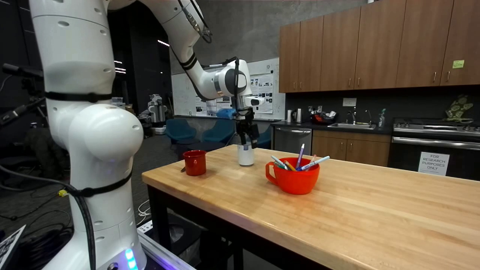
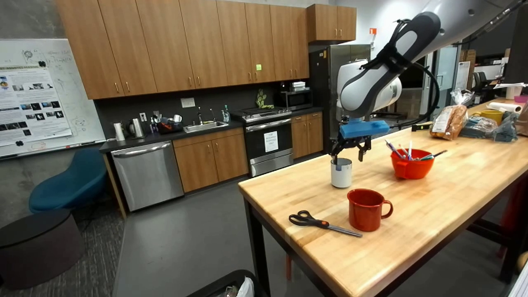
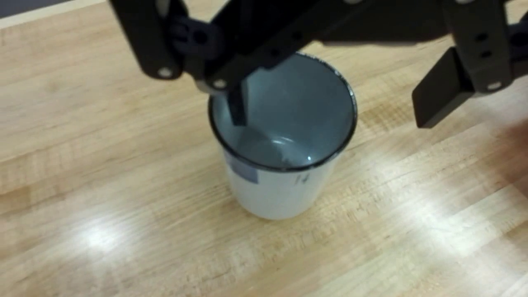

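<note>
A white cup with a dark rim [image 3: 276,194] stands upright on the wooden table; it shows in both exterior views [image 1: 246,157] [image 2: 341,176]. My gripper [image 3: 333,115] is open and holds nothing. It points down over the cup, and also shows in both exterior views [image 1: 249,143] [image 2: 348,159]. In the wrist view one of its fingers [image 3: 237,109] overlaps the cup's mouth, near the rim, and appears to reach just inside. The opposite finger [image 3: 439,93] is outside the cup, over the table. Whether either touches the cup, I cannot tell.
A red mug [image 2: 365,212] and black scissors [image 2: 317,222] lie near the table's end. A large orange-red cup [image 1: 294,183] holds several pens. Bagged bread [image 2: 449,119] and other items stand farther along the table [image 2: 297,194].
</note>
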{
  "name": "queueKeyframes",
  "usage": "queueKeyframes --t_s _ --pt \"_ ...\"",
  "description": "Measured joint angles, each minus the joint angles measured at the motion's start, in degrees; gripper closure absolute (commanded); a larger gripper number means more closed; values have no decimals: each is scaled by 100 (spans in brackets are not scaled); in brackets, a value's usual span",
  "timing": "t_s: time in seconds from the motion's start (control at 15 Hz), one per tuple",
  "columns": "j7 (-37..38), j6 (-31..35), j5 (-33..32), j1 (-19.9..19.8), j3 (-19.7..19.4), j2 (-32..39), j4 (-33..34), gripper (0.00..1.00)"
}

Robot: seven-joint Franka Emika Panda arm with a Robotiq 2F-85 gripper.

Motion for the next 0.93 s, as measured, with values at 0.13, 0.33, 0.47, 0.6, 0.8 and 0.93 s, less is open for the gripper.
queueKeyframes --t_s 0.13,0.33,0.47,0.6,0.8,0.93 --pt "-1 -15 0 -40 -7 -194 -91 0" --pt "14 -20 -31 -183 -22 -558 -312 0" --pt "17 -9 -31 -333 -53 -800 -475 0" --pt "-15 13 11 -478 -122 -1008 -629 0" --pt "-38 125 16 -731 -251 -1238 -841 0" --pt "-43 239 15 -916 -315 -1313 -943 0"
